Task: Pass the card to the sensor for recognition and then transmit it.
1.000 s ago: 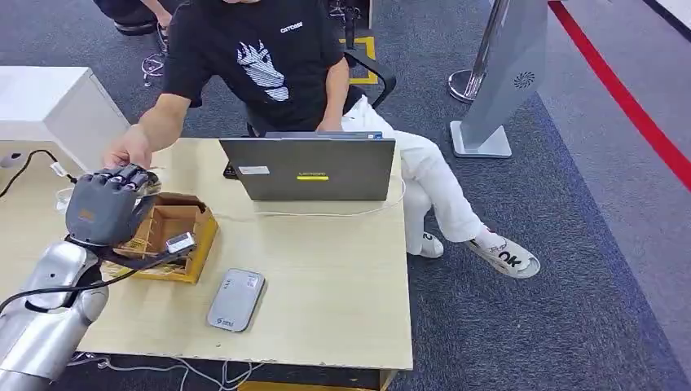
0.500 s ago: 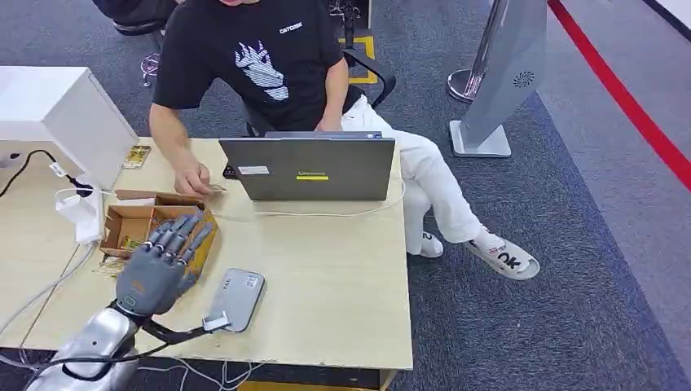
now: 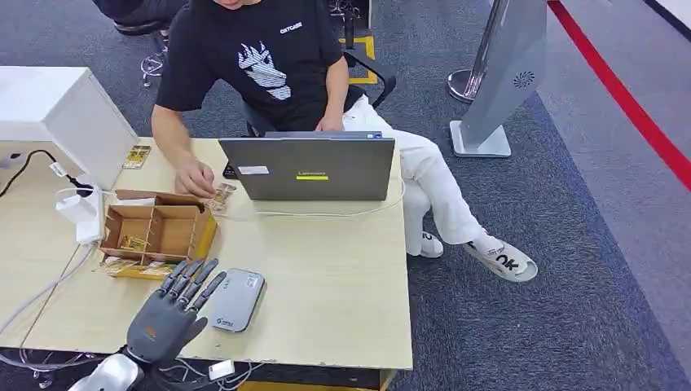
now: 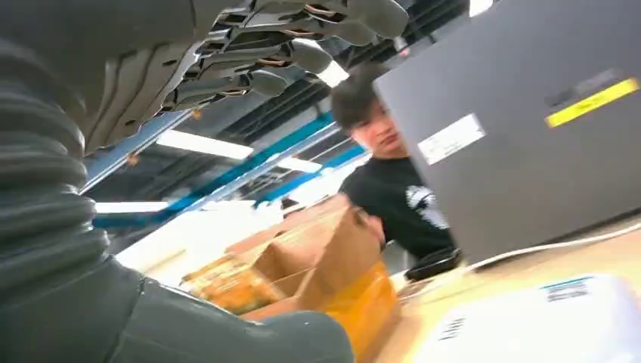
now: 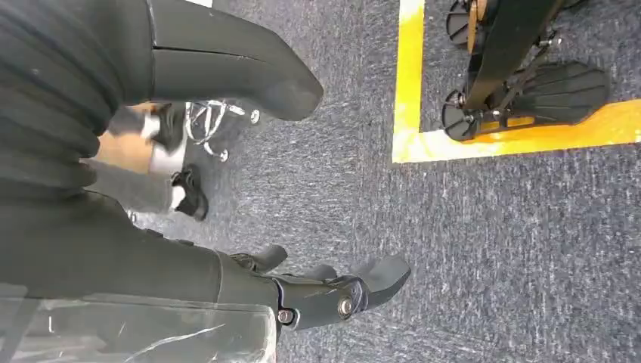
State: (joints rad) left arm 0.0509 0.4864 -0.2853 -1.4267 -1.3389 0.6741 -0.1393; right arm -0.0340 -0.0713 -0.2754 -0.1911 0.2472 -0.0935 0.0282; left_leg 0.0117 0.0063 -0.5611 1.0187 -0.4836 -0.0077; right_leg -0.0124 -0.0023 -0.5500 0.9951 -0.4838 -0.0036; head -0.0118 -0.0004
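Grey carpet with a red stripe (image 3: 619, 94) surrounds a pale wooden counter (image 3: 326, 285). Across it sits a person (image 3: 261, 65) in a black printed shirt, behind an open grey laptop (image 3: 310, 169) whose lid back carries a yellow label. A white cable (image 3: 326, 213) runs along the counter in front of the laptop. A grey standing panel (image 3: 501, 73) rises from the carpet off to the right.

On the counter's left part lies an open cardboard box (image 3: 159, 232) with dividers and small yellow-brown packets inside; a white block (image 3: 57, 114) stands further left with a black cord (image 3: 33, 163) and a white adapter (image 3: 77, 213) beside it. One card (image 3: 136, 155) lies near the white block. The person's hand (image 3: 194, 177) rests on the counter just beside another card (image 3: 220, 197), between the box and the laptop.

The sensor (image 3: 235, 299), a flat grey device with a white label, lies near the front edge, just right of the box.

The left robot hand (image 3: 173, 314) hovers at the front edge, just left of the sensor, fingers spread and stretched forward, holding nothing; its fingertips reach toward the sensor's corner. From the left wrist, the fingers (image 4: 295, 53) show apart and empty above the box.

The right robot hand (image 5: 302, 291) hangs over the carpet, fingers loosely apart, empty.
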